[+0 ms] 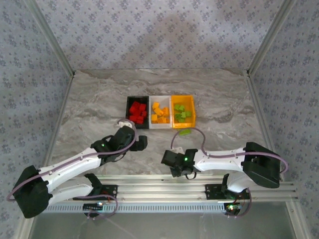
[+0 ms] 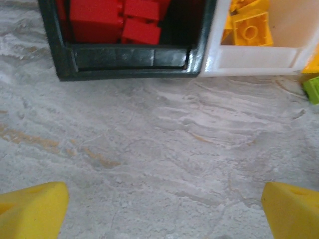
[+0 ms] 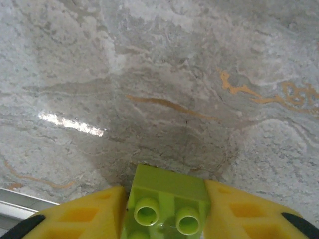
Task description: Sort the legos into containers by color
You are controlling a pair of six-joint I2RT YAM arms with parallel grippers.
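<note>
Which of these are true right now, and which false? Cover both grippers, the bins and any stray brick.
1. The right gripper is shut on a lime green brick. True.
2. The left gripper holds a red brick. False: it is open and empty.
3. The black bin holds red bricks. True.
4. The orange bin holds orange-yellow bricks. False: it holds green ones; the orange-yellow ones are in the white bin.
5. A loose green brick lies on the table before the orange bin. True.
</note>
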